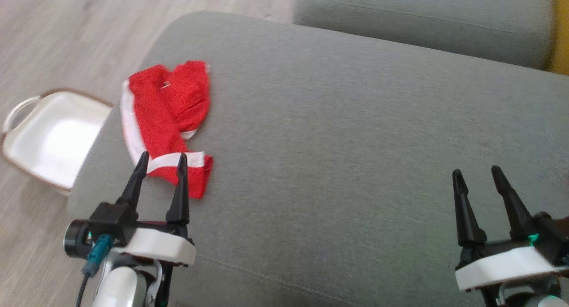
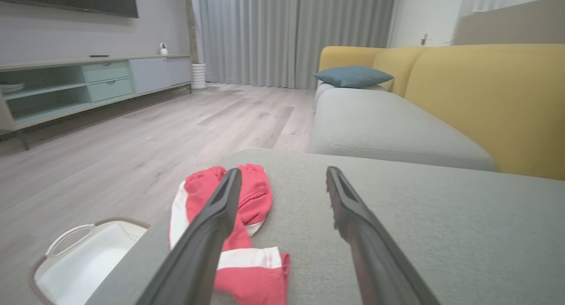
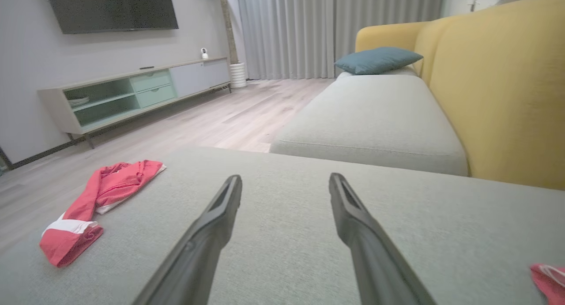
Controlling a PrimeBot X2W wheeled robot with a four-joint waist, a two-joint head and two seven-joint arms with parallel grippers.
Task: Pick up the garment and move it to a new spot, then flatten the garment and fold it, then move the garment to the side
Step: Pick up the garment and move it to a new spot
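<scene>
1. Looking down from the head view, we've got the garment (image 1: pixel 166 120) lying crumpled on the big grey seat cushion (image 1: pixel 346 129), right up near the cushion's left edge and its rounded corner.
2. It's red with white bands, bunched into a long twisted heap, with one white-banded end turned toward the robot.
3. The left gripper (image 1: pixel 163 156) sits at that near end. Both dark fingers are spread wide with nothing between them, and the tips overlap the white band in the head view. Whether they touch the cloth, can't tell.
4. Over to the left wrist view: one finger (image 2: pixel 207 234) crosses in front of the red cloth, and the other sits over bare grey fabric beside it.
5. The right gripper (image 1: pixel 476 170) is well apart from the garment, over the right side of the same cushion. Its jaws are wide and empty too, with bare fabric beneath.
6. Down on the wood floor (image 1: pixel 58 27), just beside the cushion's left edge, sits a white basket (image 1: pixel 75 93) with a brown rim and a handle.
7. A second grey seat cushion (image 1: pixel 422 22) lies beyond, with a yellow backrest (image 2: pixel 485 102) behind it and a blue pillow (image 2: pixel 353 75) at its far end.
8. One more scrap of red cloth (image 3: pixel 547 280) peeks in at the lower right corner of the right wrist view, lying on the grey cushion.
</scene>
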